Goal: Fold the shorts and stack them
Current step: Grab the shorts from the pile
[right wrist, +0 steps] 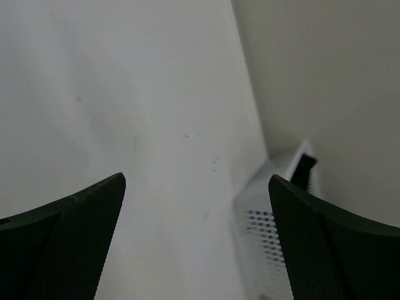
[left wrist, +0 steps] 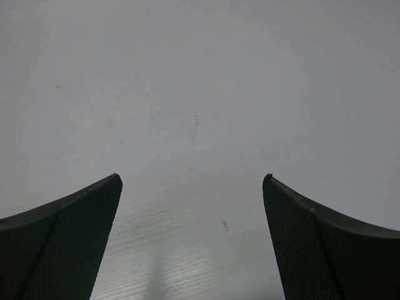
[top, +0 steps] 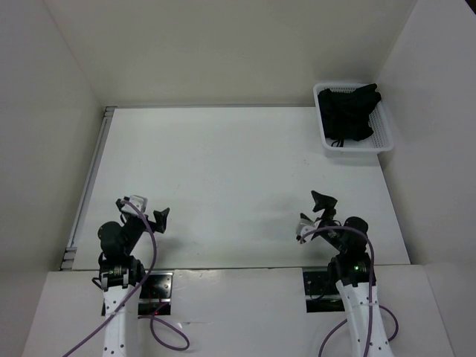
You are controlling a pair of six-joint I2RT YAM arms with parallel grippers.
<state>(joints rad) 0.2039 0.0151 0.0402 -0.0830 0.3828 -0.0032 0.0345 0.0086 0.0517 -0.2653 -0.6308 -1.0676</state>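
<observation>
The black shorts [top: 348, 111] lie bunched inside the white mesh basket [top: 385, 139] at the table's far right corner. A dark bit of them [right wrist: 304, 170] peeks over the basket's rim in the right wrist view. My left gripper [top: 146, 209] is open and empty, low over the near left of the white table [top: 223, 178]. My right gripper [top: 315, 210] is open and empty over the near right of the table, well short of the basket. In both wrist views the fingertips [left wrist: 106, 194] [right wrist: 284, 194] stand wide apart with table between them.
White walls enclose the table at the back and both sides. The basket [right wrist: 269, 219] sits against the right wall. A metal rail [top: 88, 186] runs along the table's left edge.
</observation>
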